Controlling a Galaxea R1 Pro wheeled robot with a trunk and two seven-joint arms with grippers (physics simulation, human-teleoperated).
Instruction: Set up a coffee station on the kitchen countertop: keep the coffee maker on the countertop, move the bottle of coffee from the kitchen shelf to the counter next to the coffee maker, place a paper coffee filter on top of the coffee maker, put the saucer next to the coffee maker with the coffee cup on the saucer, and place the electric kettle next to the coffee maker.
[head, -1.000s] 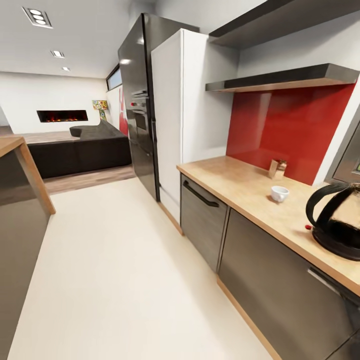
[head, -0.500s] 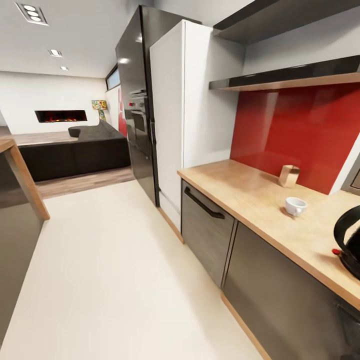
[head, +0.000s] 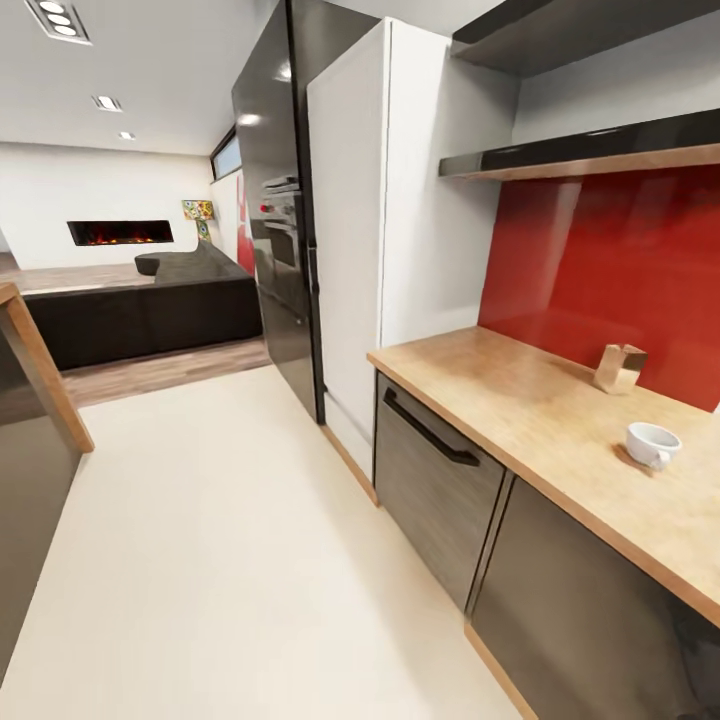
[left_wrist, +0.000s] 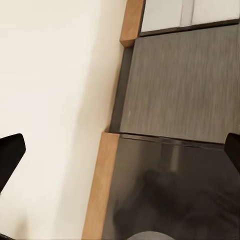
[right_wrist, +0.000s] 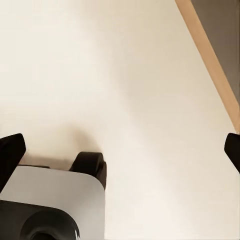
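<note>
A light wooden countertop (head: 520, 400) runs along the right side of the head view, from mid-frame toward the lower right corner, against the red back wall. On it, at the right edge of the frame, a white coffee cup (head: 652, 444) stands, with a small tan box-like object (head: 619, 367) near it, closer to the wall. The pale floor (head: 230, 560) spreads across the lower left.

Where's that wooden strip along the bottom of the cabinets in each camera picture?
Head view: the wooden strip runs along the cabinet foot, right of the pale floor.
Left wrist view: the wooden strip lies between floor and dark cabinet fronts.
Right wrist view: a slanting wooden strip near one corner, probably the same.
Shared landmark: the pale floor.
</note>
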